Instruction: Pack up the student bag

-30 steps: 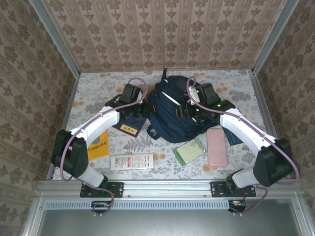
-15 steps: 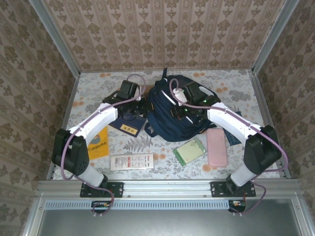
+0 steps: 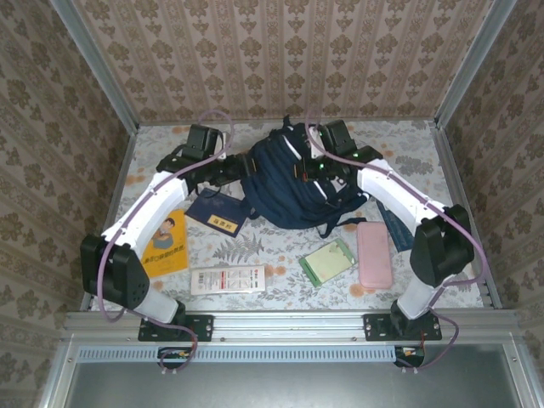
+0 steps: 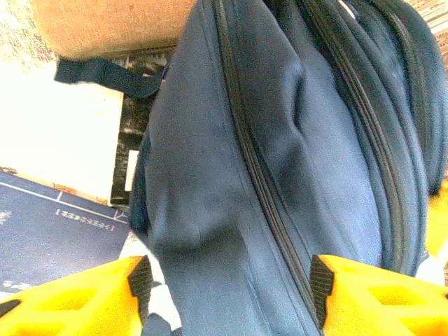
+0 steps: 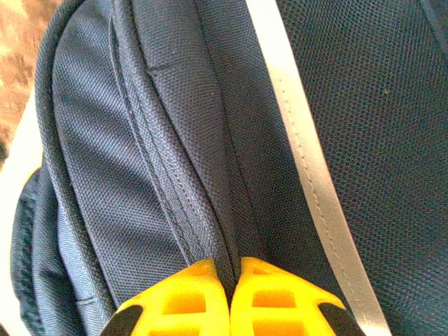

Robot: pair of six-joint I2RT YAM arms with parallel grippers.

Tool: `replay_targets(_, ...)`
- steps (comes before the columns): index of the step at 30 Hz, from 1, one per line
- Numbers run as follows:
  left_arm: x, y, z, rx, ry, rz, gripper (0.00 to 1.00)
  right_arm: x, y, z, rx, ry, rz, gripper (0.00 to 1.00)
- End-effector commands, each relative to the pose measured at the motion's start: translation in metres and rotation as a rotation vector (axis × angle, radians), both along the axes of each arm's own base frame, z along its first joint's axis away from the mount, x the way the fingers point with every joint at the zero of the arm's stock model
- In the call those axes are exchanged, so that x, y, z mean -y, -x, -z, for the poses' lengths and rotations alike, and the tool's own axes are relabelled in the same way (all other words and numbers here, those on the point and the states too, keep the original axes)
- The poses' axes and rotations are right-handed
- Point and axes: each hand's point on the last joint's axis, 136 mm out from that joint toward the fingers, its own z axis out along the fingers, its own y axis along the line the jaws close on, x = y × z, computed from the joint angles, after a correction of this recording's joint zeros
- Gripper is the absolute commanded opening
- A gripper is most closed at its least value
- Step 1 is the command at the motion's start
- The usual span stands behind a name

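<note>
The student bag [image 3: 293,185], a navy-blue backpack with a white stripe, lies at the back middle of the table. My left gripper [image 3: 240,168] is at its left side. In the left wrist view this gripper [image 4: 231,280] stands open, its yellow fingers [image 4: 357,294] astride the bag's [image 4: 280,140] fabric and a zip line. My right gripper [image 3: 308,167] sits on top of the bag. In the right wrist view it [image 5: 229,269] is shut on a fold of the bag's [image 5: 105,140] fabric, beside the white reflective stripe [image 5: 308,175].
In front of the bag lie a navy booklet [image 3: 219,210], a yellow booklet [image 3: 166,245], a white flat box [image 3: 227,279], a green notebook [image 3: 327,261] and a pink case [image 3: 374,253]. A dark blue item [image 3: 398,225] lies partly under the right arm.
My right gripper has shut on the bag's fabric and moved back and left. My left gripper has opened and moved toward the back. The bag has shifted backward.
</note>
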Motion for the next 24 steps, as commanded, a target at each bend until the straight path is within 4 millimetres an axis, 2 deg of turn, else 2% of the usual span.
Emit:
replay_targets(1,-0.012,0.01,-0.019,0.043,-0.051,-0.006,0.66,-0.011,-0.023,-0.029,-0.057,-0.165,0.141,0.0)
replay_targets(4,-0.02,0.012,-0.014,0.039,-0.084,-0.017,0.65,-0.03,-0.024,-0.033,-0.051,-0.19,0.03,0.0)
replay_targets(9,-0.04,0.001,-0.019,0.064,-0.108,-0.089,0.65,-0.028,-0.015,-0.046,0.163,0.085,-0.142,0.0)
replay_targets(12,-0.053,-0.013,-0.027,0.069,-0.088,-0.155,0.65,-0.035,0.001,-0.065,0.359,0.16,-0.311,0.0)
replay_targets(14,-0.058,-0.02,-0.035,0.08,-0.08,-0.183,0.65,-0.037,0.016,-0.082,0.567,0.207,-0.43,0.0)
replay_targets(16,-0.063,-0.025,-0.045,0.102,-0.072,-0.211,0.66,-0.042,0.033,-0.103,0.835,0.325,-0.576,0.0)
replay_targets(20,-0.081,-0.025,-0.059,0.142,-0.058,-0.286,0.66,-0.046,0.051,-0.129,1.009,0.439,-0.798,0.0)
replay_targets(24,-0.099,-0.022,-0.058,0.15,-0.036,-0.355,0.66,-0.056,0.074,-0.145,1.257,0.59,-0.945,0.0)
